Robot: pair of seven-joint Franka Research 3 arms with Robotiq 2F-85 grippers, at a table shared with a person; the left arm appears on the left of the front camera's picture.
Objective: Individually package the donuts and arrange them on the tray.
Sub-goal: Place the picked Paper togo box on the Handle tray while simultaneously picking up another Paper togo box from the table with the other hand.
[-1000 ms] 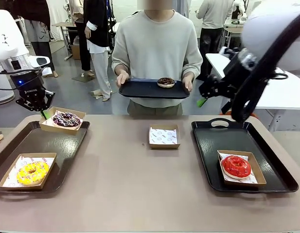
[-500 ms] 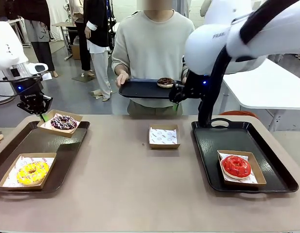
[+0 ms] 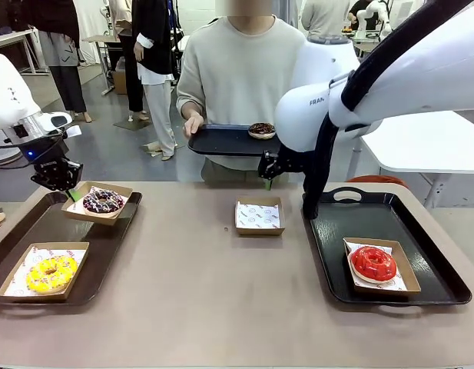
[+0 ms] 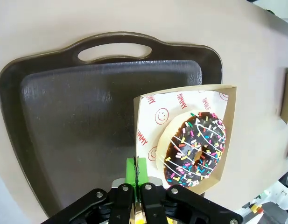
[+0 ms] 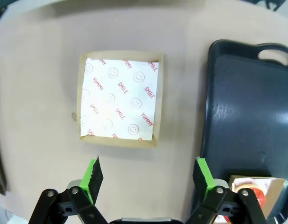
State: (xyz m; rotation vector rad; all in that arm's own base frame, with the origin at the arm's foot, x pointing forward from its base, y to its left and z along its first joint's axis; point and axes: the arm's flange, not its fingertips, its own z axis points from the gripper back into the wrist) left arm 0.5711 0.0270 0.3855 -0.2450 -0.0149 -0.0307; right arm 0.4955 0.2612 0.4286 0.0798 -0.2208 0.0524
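Well, my left gripper [image 4: 136, 169] is pinched shut on the rim of the carton [image 4: 228, 116] that carries the purple donut [image 4: 195, 151]. In the wrist view that donut lies just beyond my green pads and off to one side of them. From the front, carton and donut [image 3: 103, 201] are at the far end of the left tray [image 3: 60, 227], with my left gripper [image 3: 69, 191] at the carton's far left corner. The yellow donut [image 3: 51, 273] lies in its own carton at the near end of that tray.

My right gripper [image 5: 147, 165] stands wide and holds nothing, above the empty paper-lined carton [image 5: 118, 100] in the middle of the table. The red donut [image 3: 373, 264] sits boxed on the right tray [image 3: 336, 231], well apart from it. The chocolate donut [image 3: 262, 130] rests on a tray [image 3: 221, 142] held by the person.
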